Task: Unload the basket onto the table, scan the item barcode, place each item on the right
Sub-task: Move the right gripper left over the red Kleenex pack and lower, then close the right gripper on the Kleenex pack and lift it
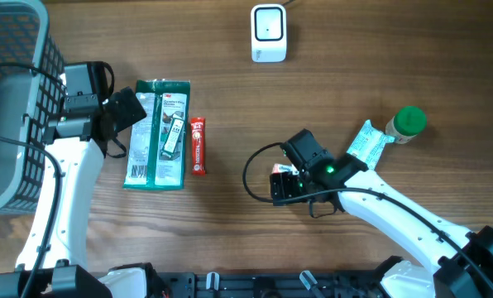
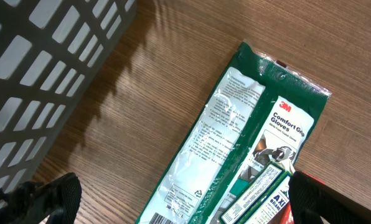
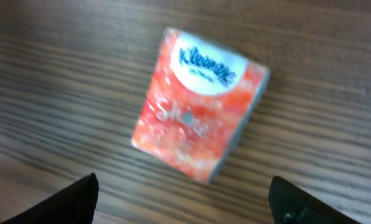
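Overhead: the right tool (image 1: pixel 286 187) hangs over the tissue pack (image 1: pixel 280 170); the scanner (image 1: pixel 269 33) is well apart from it.

Left wrist: the left tool (image 2: pixel 188 199) is fully spread and empty, with the glove pack (image 2: pixel 235 143) ahead of it.

Right wrist: the tool is wide open and empty. The pack lies skewed ahead of it, so closing may catch a corner and spin the pack.

Mottled orange-red, white oval label, blue script on the tissue pack (image 3: pixel 198 127) just ahead of the right gripper (image 3: pixel 188 198). Green and white, red logo on the glove packet (image 2: pixel 235 143) ahead of the left gripper (image 2: pixel 185 202); grey lattice basket (image 2: pixel 42 74) beside it. Brown wood-grain table (image 3: pixel 61 81).
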Available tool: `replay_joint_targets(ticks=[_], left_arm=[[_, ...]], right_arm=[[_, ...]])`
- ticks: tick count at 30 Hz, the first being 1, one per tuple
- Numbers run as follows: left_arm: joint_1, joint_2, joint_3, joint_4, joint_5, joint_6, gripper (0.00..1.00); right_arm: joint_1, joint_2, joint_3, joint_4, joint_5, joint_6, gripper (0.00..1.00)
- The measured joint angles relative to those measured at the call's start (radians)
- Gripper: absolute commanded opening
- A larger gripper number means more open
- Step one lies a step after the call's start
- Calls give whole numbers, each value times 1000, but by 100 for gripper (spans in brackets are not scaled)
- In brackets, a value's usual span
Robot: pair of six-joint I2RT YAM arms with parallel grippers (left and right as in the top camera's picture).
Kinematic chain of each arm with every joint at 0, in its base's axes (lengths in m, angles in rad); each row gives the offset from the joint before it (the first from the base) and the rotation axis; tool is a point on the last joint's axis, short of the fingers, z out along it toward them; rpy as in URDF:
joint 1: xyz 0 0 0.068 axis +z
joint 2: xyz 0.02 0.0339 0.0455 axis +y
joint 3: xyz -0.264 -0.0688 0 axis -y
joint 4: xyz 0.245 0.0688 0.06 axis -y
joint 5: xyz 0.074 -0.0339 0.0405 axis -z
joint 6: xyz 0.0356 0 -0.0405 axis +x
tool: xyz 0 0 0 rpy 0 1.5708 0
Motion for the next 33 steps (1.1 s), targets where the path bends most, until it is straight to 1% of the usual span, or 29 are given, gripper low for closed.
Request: replay_joint_targets(ticks=[8,13,19,22,26,27,30,33], left_arm=[[0,0,0,0,0,0,100],[0,0,0,0,0,0,100],[0,0,0,0,0,0,100],[0,0,0,0,0,0,100],[0,0,0,0,0,0,100],[0,0,0,0,0,0,100],[0,0,0,0,0,0,100],[0,0,0,0,0,0,100]], right_arm=[[0,0,0,59,-17,0,89],[0,0,0,137,-24,0,89],[0,0,0,145,-24,0,90],[0,0,0,136,-25,3,81],[0,0,0,115,-31,3,80],[-2,0,0,115,-35,3,76],[-22,0,2,108,-61,-30,75],[-66,0,32,47,-89,-57,75]])
